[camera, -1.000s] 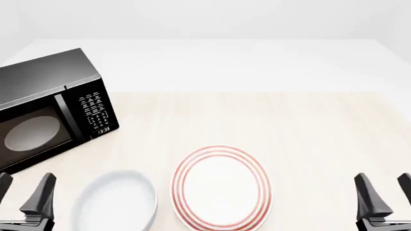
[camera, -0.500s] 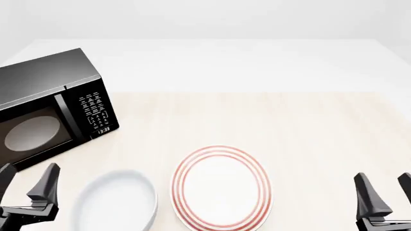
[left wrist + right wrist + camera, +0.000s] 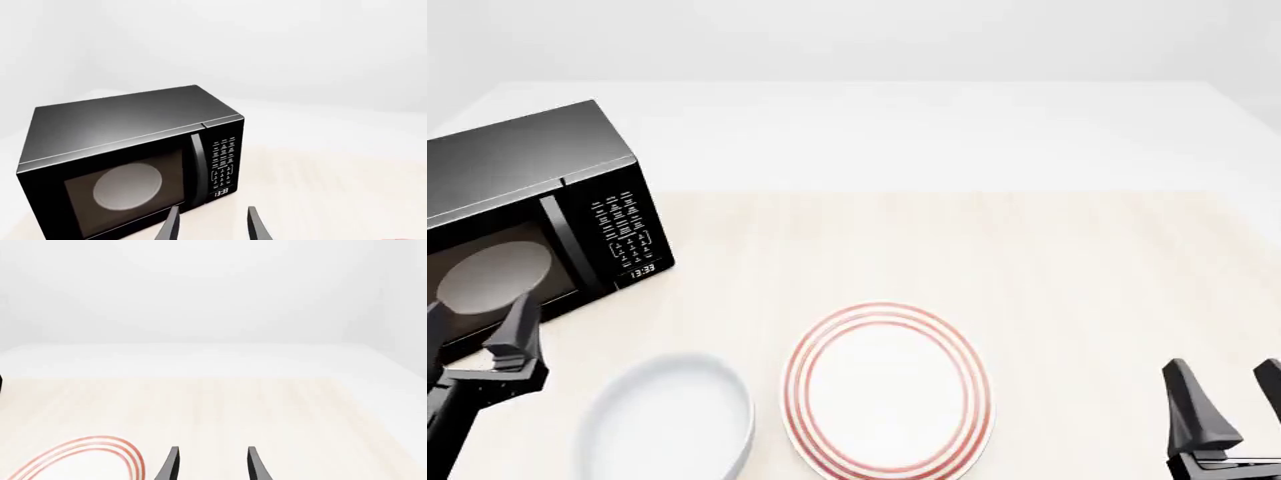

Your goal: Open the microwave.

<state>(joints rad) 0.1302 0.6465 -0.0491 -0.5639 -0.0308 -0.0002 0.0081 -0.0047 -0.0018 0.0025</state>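
Pale tabletop; left fingers spread before microwave, right fingers apart.

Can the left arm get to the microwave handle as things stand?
Probably yes. The left gripper is open, facing the microwave, and nothing sits between it and the vertical handle; the white bowl lies off to the side.

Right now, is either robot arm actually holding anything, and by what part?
Nothing is held. The left pincer is open in front of the microwave, not gripping its handle. The right pincer is open too.
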